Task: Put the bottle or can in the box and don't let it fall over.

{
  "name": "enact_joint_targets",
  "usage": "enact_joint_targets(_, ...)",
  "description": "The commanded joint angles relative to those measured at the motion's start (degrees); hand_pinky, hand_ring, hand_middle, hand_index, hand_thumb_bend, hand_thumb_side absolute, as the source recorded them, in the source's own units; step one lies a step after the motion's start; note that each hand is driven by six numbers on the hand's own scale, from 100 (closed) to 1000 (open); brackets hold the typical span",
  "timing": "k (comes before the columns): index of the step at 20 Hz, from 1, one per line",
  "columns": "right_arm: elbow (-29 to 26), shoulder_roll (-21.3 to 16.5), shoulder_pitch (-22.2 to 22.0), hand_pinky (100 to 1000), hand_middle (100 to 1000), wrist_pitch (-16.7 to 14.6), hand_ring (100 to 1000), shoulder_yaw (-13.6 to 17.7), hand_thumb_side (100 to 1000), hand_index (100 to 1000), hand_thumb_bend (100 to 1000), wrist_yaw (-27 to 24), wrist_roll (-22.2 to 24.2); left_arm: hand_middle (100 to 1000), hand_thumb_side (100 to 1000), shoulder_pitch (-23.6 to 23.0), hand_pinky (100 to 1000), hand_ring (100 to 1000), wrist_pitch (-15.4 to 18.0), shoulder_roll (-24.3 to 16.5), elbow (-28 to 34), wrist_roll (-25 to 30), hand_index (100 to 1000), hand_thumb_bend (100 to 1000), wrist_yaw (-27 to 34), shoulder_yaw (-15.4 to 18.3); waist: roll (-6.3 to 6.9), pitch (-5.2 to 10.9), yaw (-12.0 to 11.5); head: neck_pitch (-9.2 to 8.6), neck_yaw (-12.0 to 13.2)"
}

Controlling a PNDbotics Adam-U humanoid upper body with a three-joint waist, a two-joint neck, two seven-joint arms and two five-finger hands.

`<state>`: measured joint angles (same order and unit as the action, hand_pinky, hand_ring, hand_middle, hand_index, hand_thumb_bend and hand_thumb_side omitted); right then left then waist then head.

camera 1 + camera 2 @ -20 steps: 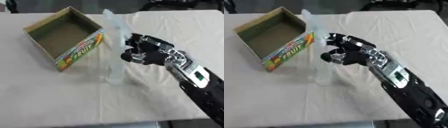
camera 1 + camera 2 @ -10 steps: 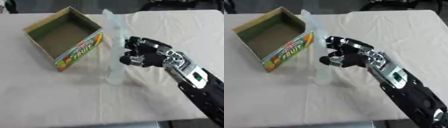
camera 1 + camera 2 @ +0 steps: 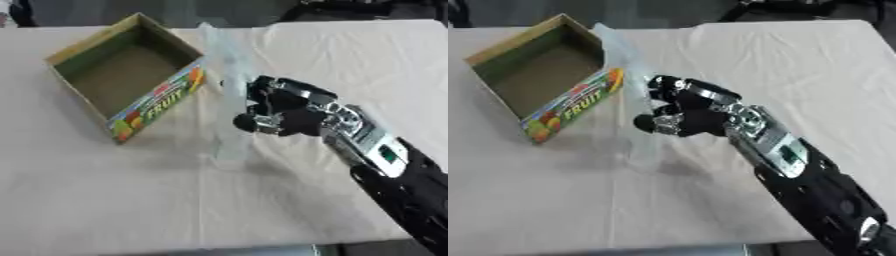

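Observation:
A tall clear plastic bottle (image 3: 229, 70) stands upright on the white tablecloth, just right of the open cardboard box (image 3: 156, 103) with "FRUIT" printed on its side. The box is empty inside. My right hand (image 3: 293, 112) comes in from the lower right and is at the bottle's right side, about halfway up. Its fingers and thumb are open, not closed round the bottle. The bottle's base rests on the cloth. My left hand shows in neither view.
The table's front edge (image 3: 219, 247) runs along the bottom. Dark shapes (image 3: 367, 10) stand beyond the far edge at the upper right. Bare cloth (image 3: 114, 195) stretches left and in front of the bottle.
My right hand has barely moved and is still open beside the bottle. The bottle and box have stayed in place.

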<state>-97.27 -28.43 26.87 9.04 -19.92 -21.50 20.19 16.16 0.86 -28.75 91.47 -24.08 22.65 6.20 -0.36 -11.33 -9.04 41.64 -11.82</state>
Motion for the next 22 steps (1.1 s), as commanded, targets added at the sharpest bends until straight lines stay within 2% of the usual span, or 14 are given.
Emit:
enact_joint_targets(1, -0.22, -0.15, 1.19, 823, 998, -0.01, 1000, -0.09, 319, 954, 442, 0.21, 0.12, 768, 760, 0.69, 767, 796, 0.07, -0.99, 0.77, 0.22, 823, 667, 0.26, 0.37, 0.31, 0.58, -0.08, -0.69, -0.22)
enact_joint_targets(22, 1.01, 0.75, 2.48, 822, 981, 1.29, 997, -0.44, 300, 946, 465, 3.96, -2.32, 768, 761, 0.47, 770, 794, 0.11, -0.85, 0.78, 0.28, 814, 662, 0.32, 0.45, 0.30, 0.44, -0.11, -0.81, -0.37)
